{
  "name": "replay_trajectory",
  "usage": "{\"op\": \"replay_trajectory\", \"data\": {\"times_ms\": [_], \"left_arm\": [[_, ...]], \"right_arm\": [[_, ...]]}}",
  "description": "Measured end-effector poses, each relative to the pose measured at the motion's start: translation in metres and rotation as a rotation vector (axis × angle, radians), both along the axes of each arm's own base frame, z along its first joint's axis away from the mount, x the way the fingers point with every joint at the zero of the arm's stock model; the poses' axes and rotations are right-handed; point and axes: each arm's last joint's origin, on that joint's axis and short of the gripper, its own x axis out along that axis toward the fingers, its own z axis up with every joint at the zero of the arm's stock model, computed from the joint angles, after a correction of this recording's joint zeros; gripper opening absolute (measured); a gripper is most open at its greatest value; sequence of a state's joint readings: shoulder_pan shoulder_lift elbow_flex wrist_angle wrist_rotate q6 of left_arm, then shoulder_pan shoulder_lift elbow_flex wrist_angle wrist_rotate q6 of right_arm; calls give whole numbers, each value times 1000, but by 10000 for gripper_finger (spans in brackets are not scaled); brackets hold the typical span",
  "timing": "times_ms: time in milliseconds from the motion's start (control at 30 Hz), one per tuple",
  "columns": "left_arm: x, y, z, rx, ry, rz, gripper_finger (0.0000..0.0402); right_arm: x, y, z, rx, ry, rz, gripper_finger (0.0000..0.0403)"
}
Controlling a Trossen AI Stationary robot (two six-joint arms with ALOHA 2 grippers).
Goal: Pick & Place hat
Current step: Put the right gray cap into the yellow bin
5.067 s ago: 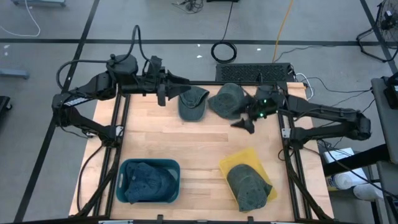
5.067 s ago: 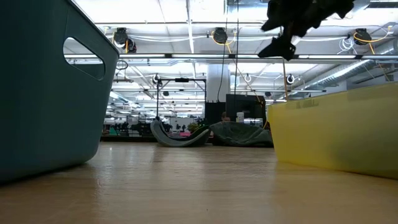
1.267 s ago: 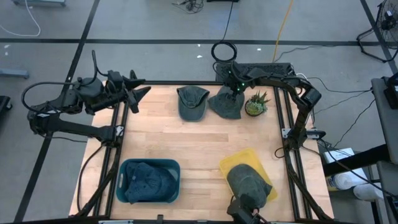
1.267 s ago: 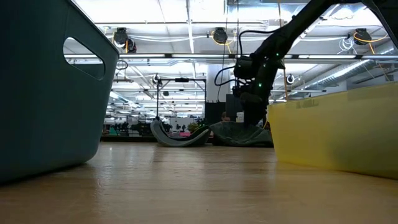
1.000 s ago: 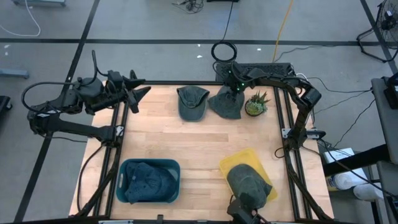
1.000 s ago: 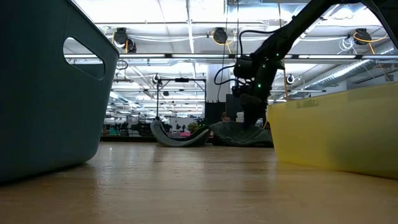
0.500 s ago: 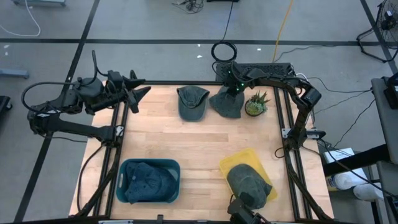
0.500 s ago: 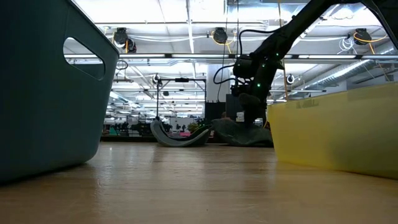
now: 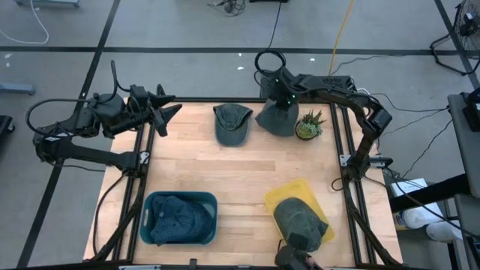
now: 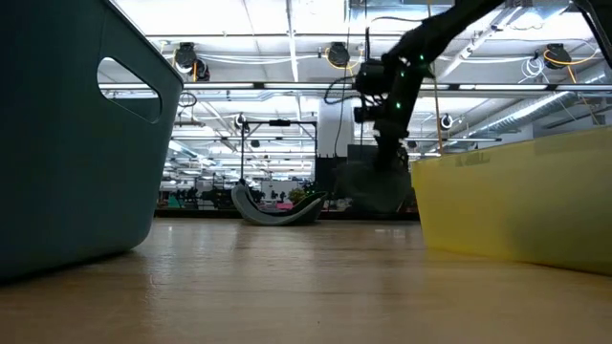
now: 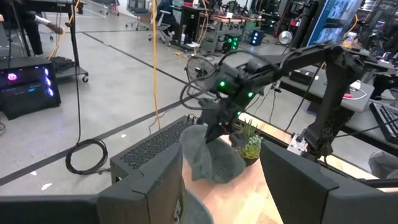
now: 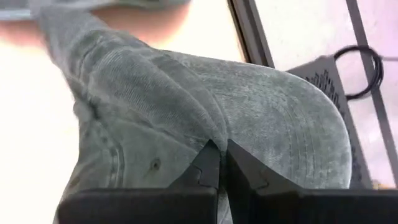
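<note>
One soft, light hat (image 9: 278, 118) is pinched at its crown by the right gripper (image 9: 279, 96), fingers clamped together on cloth; sagging is expected. Left gripper (image 9: 166, 115) fingers stand apart.

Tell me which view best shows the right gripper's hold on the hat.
The right wrist view: the right gripper is shut, pinching the hat fabric. The high view shows the hat under the arm, the left wrist view shows it hanging, and the low view shows it dark and distant.
</note>
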State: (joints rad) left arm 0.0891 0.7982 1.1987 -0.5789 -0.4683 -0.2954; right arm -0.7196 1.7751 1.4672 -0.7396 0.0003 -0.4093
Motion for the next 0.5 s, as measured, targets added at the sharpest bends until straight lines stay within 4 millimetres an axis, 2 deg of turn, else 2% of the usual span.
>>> {"op": "replay_trajectory", "data": {"times_ms": [300, 500], "left_arm": [[0, 0, 0, -4, -1, -16, 225], [1, -1, 0, -32, -16, -37, 225]], "right_arm": [[10, 4, 56, -98, 1, 62, 0], [7, 5, 90, -139, 7, 29, 0]]}}
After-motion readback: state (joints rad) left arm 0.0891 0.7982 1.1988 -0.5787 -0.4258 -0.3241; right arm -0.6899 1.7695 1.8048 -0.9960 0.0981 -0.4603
